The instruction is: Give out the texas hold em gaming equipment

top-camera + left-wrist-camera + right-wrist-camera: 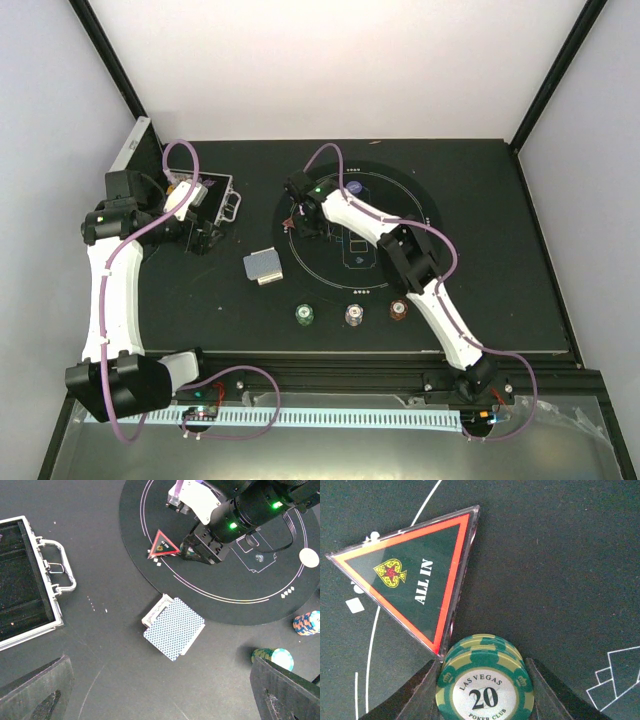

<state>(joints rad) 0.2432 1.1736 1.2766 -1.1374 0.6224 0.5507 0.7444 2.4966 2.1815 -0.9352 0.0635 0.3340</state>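
Near the left edge of the round black mat with printed white lines (400, 190), the right gripper (485, 692) pinches a short stack of green-and-cream poker chips (484, 677) between its two dark fingers (412, 702). The top chip reads "LAS VEGAS 20 POKER CLUB". The stack sits right at one corner of the red-bordered triangle marker (410, 575), which is printed "ALL IN" and lies flat across the mat's outer white ring line. Whether chip and marker touch cannot be told.

Off the mat, beside its near-left edge on the black table surface (480, 300), lies a squared deck of playing cards with grey-blue patterned backs (263, 266). Three small chip stacks stand in a row along the near edge of the table surface: a green stack (304, 314), a blue-and-orange stack (355, 315) and a brown-red stack (399, 311). A white disc (308, 557) lies on the mat.

The left gripper (160, 670) is spread wide and empty, above the table surface beside the open silver metal case (30, 580) at the left edge.
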